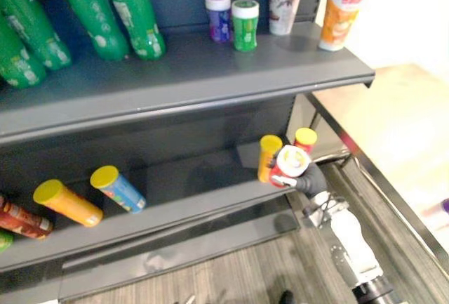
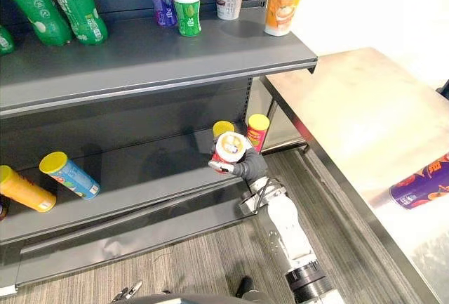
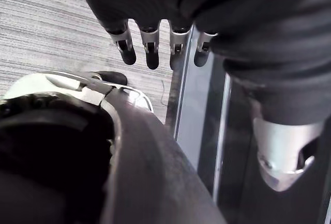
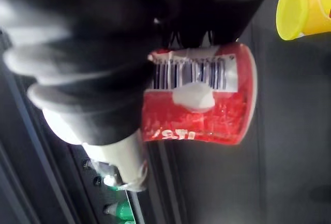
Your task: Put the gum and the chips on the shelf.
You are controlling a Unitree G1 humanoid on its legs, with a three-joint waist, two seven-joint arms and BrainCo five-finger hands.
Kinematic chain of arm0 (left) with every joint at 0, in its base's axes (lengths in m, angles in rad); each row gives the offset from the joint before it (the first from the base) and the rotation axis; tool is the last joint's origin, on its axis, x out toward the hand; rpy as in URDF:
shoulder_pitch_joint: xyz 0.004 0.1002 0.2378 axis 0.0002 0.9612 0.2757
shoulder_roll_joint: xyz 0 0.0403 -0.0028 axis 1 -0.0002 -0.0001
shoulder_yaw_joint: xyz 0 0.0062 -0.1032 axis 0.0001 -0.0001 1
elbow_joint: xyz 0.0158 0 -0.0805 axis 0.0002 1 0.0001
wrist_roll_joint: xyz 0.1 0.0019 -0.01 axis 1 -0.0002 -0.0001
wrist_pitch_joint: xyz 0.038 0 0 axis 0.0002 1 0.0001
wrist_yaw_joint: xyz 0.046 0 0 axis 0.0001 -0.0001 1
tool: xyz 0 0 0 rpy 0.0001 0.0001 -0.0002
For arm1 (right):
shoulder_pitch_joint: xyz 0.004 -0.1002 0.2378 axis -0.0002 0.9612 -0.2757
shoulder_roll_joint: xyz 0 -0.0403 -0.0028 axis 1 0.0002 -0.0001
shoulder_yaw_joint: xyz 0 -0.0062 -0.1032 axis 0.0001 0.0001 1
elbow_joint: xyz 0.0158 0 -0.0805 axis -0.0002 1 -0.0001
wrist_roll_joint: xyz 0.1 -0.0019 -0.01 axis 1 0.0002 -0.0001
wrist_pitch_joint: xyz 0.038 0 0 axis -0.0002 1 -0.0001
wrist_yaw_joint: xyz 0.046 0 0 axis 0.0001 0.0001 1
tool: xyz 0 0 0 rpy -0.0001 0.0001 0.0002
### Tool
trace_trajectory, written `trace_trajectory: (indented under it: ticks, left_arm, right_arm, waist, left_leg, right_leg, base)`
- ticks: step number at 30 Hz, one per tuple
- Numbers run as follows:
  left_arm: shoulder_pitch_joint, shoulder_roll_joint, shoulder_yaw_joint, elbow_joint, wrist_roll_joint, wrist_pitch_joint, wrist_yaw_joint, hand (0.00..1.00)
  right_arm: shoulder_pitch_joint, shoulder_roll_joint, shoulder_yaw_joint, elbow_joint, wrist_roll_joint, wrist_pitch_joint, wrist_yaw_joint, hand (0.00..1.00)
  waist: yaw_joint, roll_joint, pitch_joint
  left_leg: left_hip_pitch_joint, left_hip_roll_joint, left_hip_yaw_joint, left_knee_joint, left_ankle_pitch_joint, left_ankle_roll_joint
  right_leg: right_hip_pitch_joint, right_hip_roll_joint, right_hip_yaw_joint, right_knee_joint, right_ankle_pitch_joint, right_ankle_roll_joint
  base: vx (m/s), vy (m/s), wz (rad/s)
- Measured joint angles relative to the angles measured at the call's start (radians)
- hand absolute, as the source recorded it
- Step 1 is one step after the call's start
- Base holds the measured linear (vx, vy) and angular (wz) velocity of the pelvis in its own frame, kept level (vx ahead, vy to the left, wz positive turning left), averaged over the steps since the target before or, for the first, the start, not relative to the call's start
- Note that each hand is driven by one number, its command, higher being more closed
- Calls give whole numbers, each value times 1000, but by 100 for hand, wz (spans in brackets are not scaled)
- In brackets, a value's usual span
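At the edge of the lower shelf [image 2: 151, 172], the right hand [image 2: 250, 166] clasps a red, barcoded gum tub [image 2: 229, 151].

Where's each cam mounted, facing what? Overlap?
Left eye view: head, facing down at the grey shelves; right arm from lower right, right hand gripping a red gum tub.
Right eye view: head, slightly offset; same scene plus a steel table.
Left wrist view: left wrist, along the open left hand toward the floor.
Right wrist view: right wrist, close on the red gum tub near a yellow-lidded can.
Shared: both eye views and the right wrist view show that tub.
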Motion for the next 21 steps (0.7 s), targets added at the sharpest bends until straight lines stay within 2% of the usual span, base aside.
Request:
trace_trajectory:
  ticks: [5,11,15,21]
  left_arm:
    - [-1,-1,-1,-1,1,0,2,0]
    - [-4,-1,0,-4,8,0,2,0]
    - [-3,-1,0,-4,28,0,4,0]
    - [-2,-4,0,-7,51,5,3,0]
  right_arm:
    - [11,-5,-2,0,-12,9,5,100]
    - [22,-40,-27,0,-15,75,12,100]
    - [23,-53,-107,0,-23,95,-32,100]
    - [23,-130,-258,-1,-28,117,-73,100]
  waist:
    - [-7,3,-4]
    - [-10,3,-8]
    - [-10,7,-12]
    - [-12,15,-23]
  left_leg:
    - [12,-8,3,-14,0,0]
    - [20,-14,5,-17,0,0]
    - [22,-13,5,-17,0,0]
    - [31,-15,7,-18,0,0]
  right_leg:
    - [22,3,1,-36,17,7]
    - [31,1,3,-44,20,6]
    - [33,0,3,-40,20,6]
    - [32,-3,9,-25,20,6]
  base:
    - [36,13,1]
    - [0,0,0]
    - [0,0,0]
    - [-15,2,-2]
